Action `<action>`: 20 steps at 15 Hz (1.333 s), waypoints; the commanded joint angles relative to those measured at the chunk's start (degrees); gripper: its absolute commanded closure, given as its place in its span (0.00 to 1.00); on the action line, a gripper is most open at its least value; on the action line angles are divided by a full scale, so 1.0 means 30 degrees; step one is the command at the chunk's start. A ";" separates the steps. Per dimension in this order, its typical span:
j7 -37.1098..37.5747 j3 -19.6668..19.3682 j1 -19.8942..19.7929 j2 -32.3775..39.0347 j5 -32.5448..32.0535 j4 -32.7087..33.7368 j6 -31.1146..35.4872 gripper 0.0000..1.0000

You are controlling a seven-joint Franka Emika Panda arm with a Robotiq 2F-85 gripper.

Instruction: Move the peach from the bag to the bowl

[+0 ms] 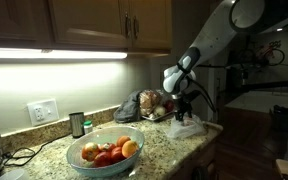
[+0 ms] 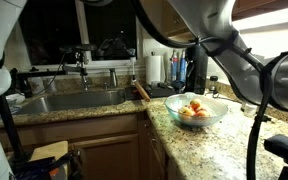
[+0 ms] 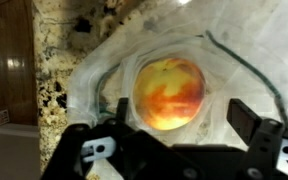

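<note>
In the wrist view a yellow-orange peach point(image 3: 169, 92) lies inside the whitish see-through bag point(image 3: 89, 75) on the speckled counter. My gripper point(image 3: 182, 110) is open, its dark fingers point(image 3: 246, 118) standing wide on either side of the peach and just above the film, with nothing gripped. In an exterior view the gripper point(image 1: 181, 108) hangs over the bag point(image 1: 188, 128) at the counter's end. The pale blue-green bowl point(image 1: 79, 160) holds several fruits and stands nearer the camera. The bowl point(image 2: 195, 123) also shows on the counter corner in an exterior view.
A dark grey sack point(image 1: 132, 104) with fruit lies against the wall behind the bag. A small dark cup point(image 1: 77, 124) stands by the wall socket. A sink point(image 2: 74, 100) and paper towel roll point(image 2: 156, 68) lie beyond the bowl. The counter edge drops off just past the bag.
</note>
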 commanded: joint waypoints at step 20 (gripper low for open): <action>0.1018 -0.0066 0.0201 -0.0221 -0.0130 -0.0088 -0.1582 0.00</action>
